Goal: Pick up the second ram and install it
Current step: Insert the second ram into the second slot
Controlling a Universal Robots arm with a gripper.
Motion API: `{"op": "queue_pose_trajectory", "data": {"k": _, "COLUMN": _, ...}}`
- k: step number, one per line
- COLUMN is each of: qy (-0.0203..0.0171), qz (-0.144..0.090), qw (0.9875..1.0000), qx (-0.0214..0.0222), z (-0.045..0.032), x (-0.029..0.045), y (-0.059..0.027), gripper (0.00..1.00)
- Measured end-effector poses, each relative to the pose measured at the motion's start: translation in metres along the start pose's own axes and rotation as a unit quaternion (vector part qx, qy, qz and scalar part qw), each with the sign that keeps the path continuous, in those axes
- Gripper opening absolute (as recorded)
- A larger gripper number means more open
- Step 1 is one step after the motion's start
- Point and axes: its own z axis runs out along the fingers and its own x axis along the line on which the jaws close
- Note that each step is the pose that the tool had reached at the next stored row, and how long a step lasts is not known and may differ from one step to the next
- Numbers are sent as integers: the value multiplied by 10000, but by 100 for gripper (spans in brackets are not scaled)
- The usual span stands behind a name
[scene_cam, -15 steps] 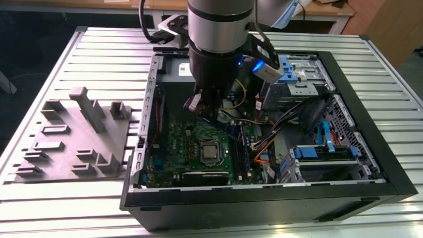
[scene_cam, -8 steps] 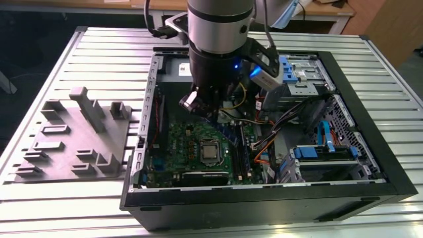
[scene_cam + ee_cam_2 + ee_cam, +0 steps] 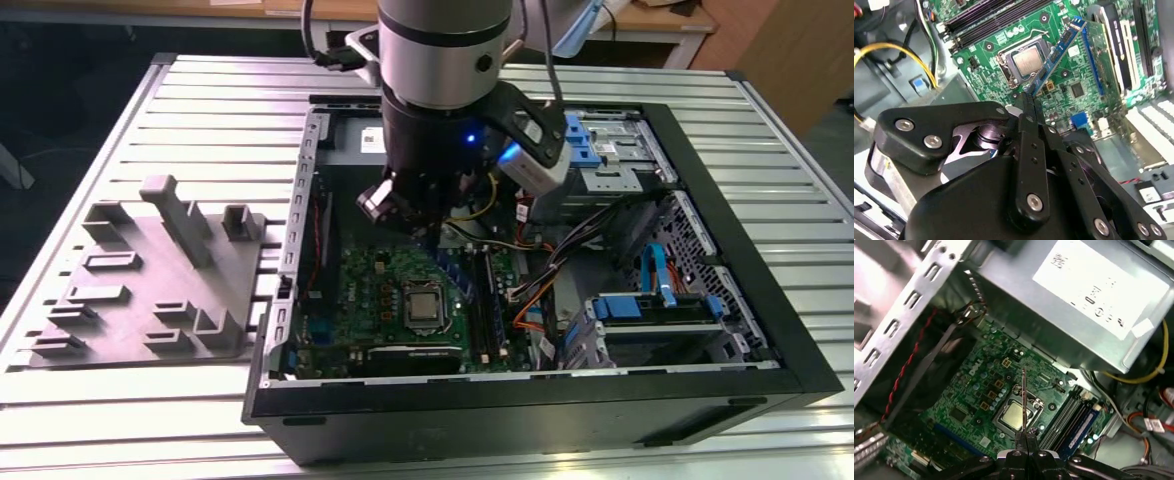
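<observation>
Hand point(image 3: 1026, 96) is pinched tight on the ram point(image 3: 1056, 55). The two thin fingers clamp its flat faces right at one short end, so the rest of the stick pokes out past the tips. Prob held like that so the long edges stay free and nothing of the hand fouls the slots point(image 3: 1068, 416) when it goes in, imo.

In the first wrist view the ram point(image 3: 1024, 397) shows edge-on, just a thin line coming straight out from the hand point(image 3: 1025, 440). It floats over the CPU point(image 3: 1015, 416), not touching the mobo point(image 3: 961, 400) afaict. The slots sit just beside the CPU, on the drive bay side. One of them has a blue strip in it, looks like a stick already seated there, but can't say 100%.

In the exterior view the hand point(image 3: 396, 207) is down inside the open case point(image 3: 747, 300), above the upper part of the mobo, w/ the CPU point(image 3: 424, 305) nearer the camera. The case lies on its side on the desk point(image 3: 80, 420), which makes sense since the slots face up for a straight push. Grey parts tray point(image 3: 147, 270) sits on the desk at that view's left, well apart from the hand.

So: ram is picked and in the air over the board, not in a slot yet.
</observation>
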Motion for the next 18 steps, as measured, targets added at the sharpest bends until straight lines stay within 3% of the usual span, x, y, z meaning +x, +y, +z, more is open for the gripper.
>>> {"op": "queue_pose_trajectory", "data": {"k": 5, "qy": -7, "qz": 455, "qw": 9990, "qx": 11, "z": 5, "x": 0, "y": 0, "gripper": 11}}
{"op": "queue_pose_trajectory", "data": {"k": 9, "qy": -13, "qz": 822, "qw": 9966, "qx": 21, "z": 9, "x": 0, "y": 0, "gripper": 11}}
{"op": "queue_pose_trajectory", "data": {"k": 14, "qy": -19, "qz": 1269, "qw": 9919, "qx": 32, "z": 13, "x": 0, "y": 0, "gripper": 11}}
{"op": "queue_pose_trajectory", "data": {"k": 18, "qy": -25, "qz": 1632, "qw": 9866, "qx": 41, "z": 17, "x": 0, "y": 0, "gripper": 11}}
